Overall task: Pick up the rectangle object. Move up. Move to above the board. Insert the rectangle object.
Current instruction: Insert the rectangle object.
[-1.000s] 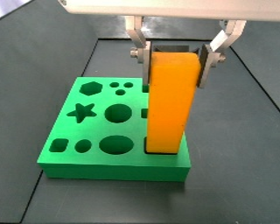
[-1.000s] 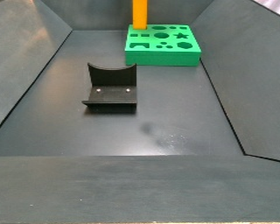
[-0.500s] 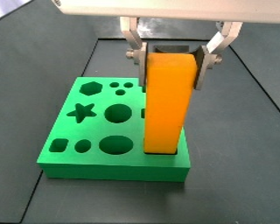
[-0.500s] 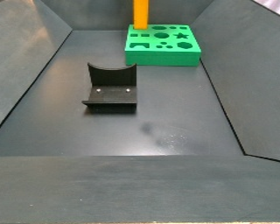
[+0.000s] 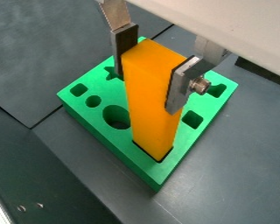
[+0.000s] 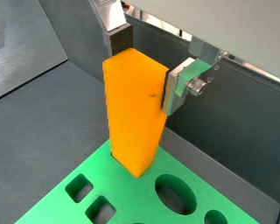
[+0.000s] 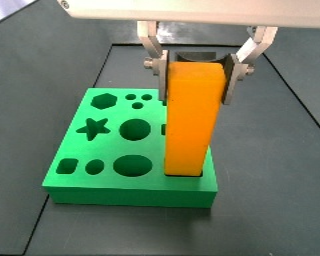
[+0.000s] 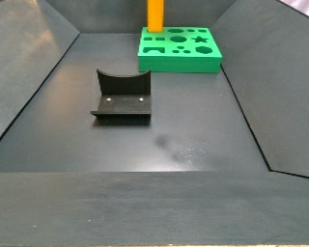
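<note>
Your rectangle object (image 7: 194, 115) stands upright with its long axis vertical, its lower end already down in a cutout at the corner of the board (image 7: 96, 150), and most of its height standing proud of the green slab. In both wrist views the orange block (image 5: 154, 96) sits squarely between the two silver fingers (image 5: 184, 83), which flank its upper part on opposite faces; the plates are pressed against the faces, so the grip is on. The gripper (image 7: 199, 62) hangs directly above the board, centred over the block's top, so the block runs straight down from the fingers along their own line. Judge the insertion as only just begun: what matters next is that the block goes straight down along that vertical axis, or it could tilt in its hole. Well apart on the dark floor, the fixture (image 8: 121, 96) stands clear of all this.
</note>
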Tool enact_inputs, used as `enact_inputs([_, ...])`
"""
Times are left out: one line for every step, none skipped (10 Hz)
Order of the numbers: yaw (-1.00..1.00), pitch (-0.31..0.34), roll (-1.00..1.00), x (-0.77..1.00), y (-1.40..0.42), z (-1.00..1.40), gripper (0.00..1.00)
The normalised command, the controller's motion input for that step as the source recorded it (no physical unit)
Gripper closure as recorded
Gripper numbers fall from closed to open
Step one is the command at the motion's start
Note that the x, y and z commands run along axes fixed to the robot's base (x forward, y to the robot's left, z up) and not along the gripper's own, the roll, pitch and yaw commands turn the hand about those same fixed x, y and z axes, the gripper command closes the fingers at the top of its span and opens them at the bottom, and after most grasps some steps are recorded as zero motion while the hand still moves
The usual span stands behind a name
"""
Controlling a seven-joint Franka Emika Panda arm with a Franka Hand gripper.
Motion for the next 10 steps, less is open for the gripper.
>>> enact_inputs([0.02, -0.020, -0.09, 0.00, 0.00, -0.28, 1.00])
enact_inputs([0.03, -0.017, -0.07, 0.00, 0.00, -0.26, 1.00])
enact_inputs([0.06, -0.006, 0.00, 0.00, -0.01, -0.27, 1.00])
enact_inputs([0.23, 0.000, 0.06, 0.06, -0.01, -0.24, 1.00])
enact_inputs([0.28, 0.000, 0.01, 0.06, -0.02, -0.24, 1.00])
enact_inputs([0.26, 0.000, 0.00, 0.04, 0.00, -0.22, 1.00])
enact_inputs([0.20, 0.000, 0.00, 0.00, -0.03, -0.18, 1.00])
enact_inputs([0.01, 0.000, -0.01, 0.00, -0.09, -0.10, 1.00])
enact_inputs([0.00, 0.000, -0.01, 0.00, -0.12, -0.05, 1.00])
enact_inputs([0.00, 0.000, 0.00, 0.00, -0.17, 0.00, 1.00])
